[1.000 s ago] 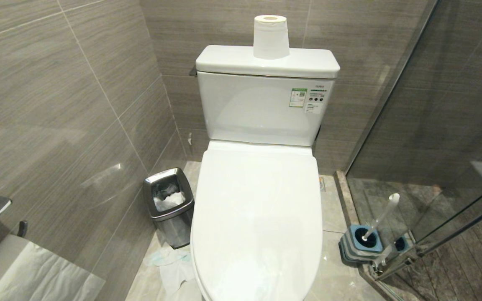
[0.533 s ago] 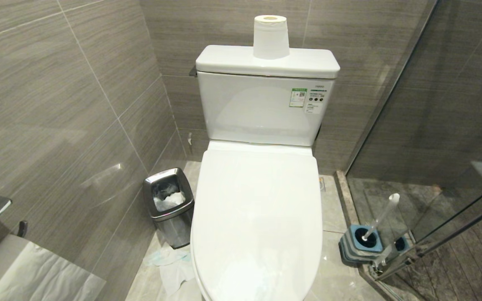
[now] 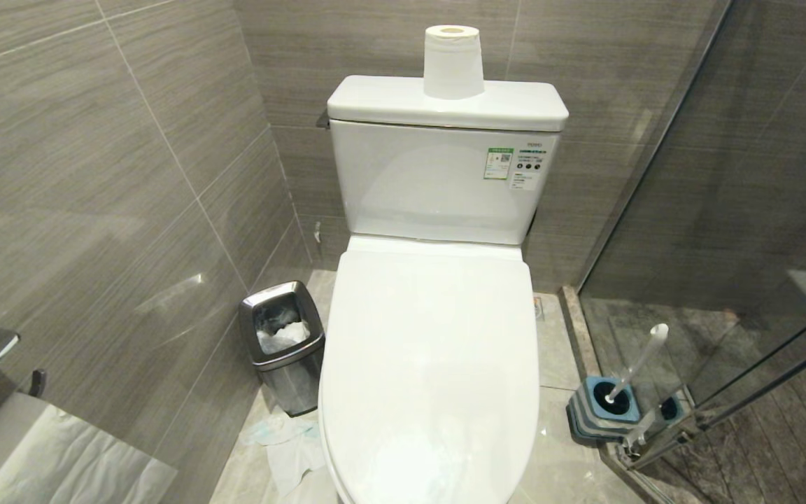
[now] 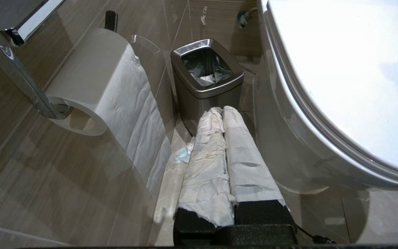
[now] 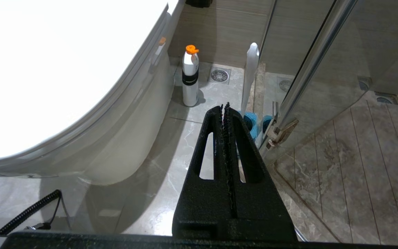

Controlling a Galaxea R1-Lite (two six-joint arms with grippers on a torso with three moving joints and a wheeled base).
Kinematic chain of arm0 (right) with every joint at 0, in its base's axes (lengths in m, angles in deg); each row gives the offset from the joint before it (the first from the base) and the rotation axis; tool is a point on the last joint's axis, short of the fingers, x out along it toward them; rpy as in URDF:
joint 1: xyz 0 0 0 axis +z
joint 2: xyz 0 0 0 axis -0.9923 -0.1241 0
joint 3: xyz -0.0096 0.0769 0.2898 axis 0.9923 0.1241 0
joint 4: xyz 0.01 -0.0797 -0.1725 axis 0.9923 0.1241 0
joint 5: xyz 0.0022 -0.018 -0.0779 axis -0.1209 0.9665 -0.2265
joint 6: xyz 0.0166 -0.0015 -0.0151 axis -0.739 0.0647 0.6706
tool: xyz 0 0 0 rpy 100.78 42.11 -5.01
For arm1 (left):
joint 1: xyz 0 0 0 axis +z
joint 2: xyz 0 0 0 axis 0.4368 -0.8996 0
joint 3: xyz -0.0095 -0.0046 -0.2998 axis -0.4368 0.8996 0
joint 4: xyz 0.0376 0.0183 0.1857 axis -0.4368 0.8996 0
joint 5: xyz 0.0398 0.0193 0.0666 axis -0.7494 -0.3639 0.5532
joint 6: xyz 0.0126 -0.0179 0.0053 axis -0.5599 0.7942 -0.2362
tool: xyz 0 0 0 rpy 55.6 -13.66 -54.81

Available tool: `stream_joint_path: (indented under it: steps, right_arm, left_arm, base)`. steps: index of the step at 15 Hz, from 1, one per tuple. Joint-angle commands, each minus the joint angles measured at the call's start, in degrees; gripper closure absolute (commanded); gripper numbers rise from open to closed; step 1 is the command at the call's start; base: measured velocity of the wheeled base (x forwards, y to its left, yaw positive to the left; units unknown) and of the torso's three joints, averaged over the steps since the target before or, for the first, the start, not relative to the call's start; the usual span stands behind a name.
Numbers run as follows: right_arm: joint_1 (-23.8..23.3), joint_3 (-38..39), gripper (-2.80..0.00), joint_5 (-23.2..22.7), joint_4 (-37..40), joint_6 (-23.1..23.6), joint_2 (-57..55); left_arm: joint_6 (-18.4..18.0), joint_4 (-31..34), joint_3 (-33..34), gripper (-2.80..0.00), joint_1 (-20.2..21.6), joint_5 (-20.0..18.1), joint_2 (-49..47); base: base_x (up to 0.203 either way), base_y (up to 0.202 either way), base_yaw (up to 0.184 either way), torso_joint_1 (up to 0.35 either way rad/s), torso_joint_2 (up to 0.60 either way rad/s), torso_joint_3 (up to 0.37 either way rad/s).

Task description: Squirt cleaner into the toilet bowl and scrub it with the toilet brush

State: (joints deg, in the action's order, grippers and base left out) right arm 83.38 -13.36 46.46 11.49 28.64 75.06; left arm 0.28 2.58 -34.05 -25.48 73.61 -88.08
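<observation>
A steel waste bin [image 3: 283, 343] with a dark liner and crumpled white paper inside stands on the floor close by the grey tiled wall [image 3: 95, 182]. Loose tissue scraps [image 3: 284, 448] lie on the floor tiles in front of it. A white paper roll [image 3: 453, 61] stands upright at the top of the head view. Another roll [image 4: 116, 100] hangs from a chrome holder [image 4: 22, 83] on the wall, its sheet trailing down. A glass shower door [image 3: 739, 210] closes off the right side, and a round floor drain [image 5: 219, 75] sits near it.
</observation>
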Motion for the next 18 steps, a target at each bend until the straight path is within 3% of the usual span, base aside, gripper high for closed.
stream_joint_path:
  steps: [1, 18]
  right_arm:
    - [0.0, 0.1, 0.00, 0.0, 0.0, 0.0, 0.0]
    - [0.0, 0.1, 0.00, 0.0, 0.0, 0.0, 0.0]
  left_arm:
    - [0.0, 0.0, 0.0, 0.00, 0.0, 0.0, -0.1]
    - [-0.1, 0.0, 0.1, 0.00, 0.0, 0.0, -0.1]
  base:
    - [0.000, 0.000, 0.000, 0.000, 0.00, 0.000]
    - [0.000, 0.000, 0.000, 0.000, 0.00, 0.000]
